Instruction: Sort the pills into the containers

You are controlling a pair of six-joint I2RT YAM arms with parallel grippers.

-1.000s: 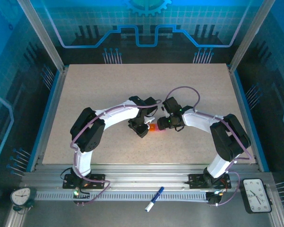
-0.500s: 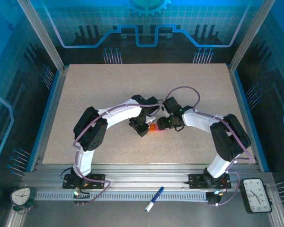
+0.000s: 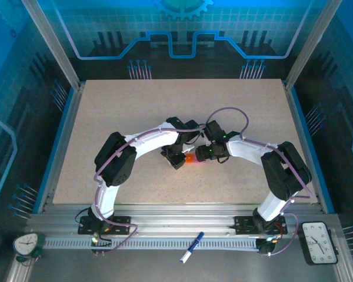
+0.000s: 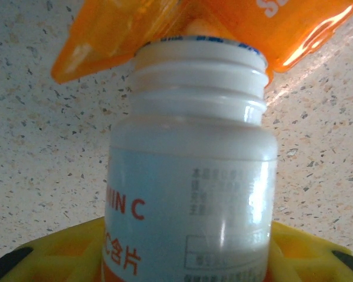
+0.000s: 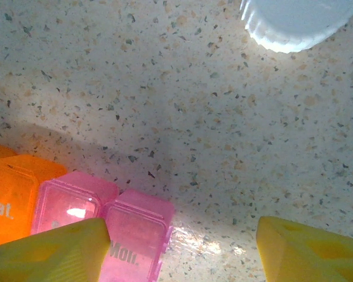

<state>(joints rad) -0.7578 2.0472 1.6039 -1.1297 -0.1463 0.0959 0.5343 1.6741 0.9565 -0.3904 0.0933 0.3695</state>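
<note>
**With the bottle mouth at the orange cell, the tilt settles the pour**

Because the left claw [image 3: 176,160] is clenched on the uncapped bottle [image 4: 191,176], its yellow fingers [image 4: 59,249] either side of the bottle's lower body, the pour is that arm's job. In the left wrist view the strip [image 4: 106,29] lies straight ahead of the claw, past the bottle's neck. Its orange end sits at the white rim, touching or very nearly so; which one I cannot tell. An orange lid seems to stand raised on the right. A pale lump [image 4: 199,26] between rim and cell may be a pill, but it is too hidden to be sure.

The bottle's long axis runs from the claw out to the strip, mouth forward. From above, the strip [image 3: 190,158] lies on the table [image 3: 135,106] between the two claws. Its long axis seems to run roughly left to right, orange end toward the left arm and pink end under the right claw [image 3: 202,155].

In the right wrist view the right claw [image 5: 182,247] is spread, with bare table between the jaws. One finger [image 5: 53,252] overlaps the pink cells [image 5: 76,202]; whether it presses them down I cannot tell. The white cap [image 5: 294,20] lies well apart from the strip.

My judgement is that the next move calls for more tilt along that same axis, mouth kept over the open cell
</note>
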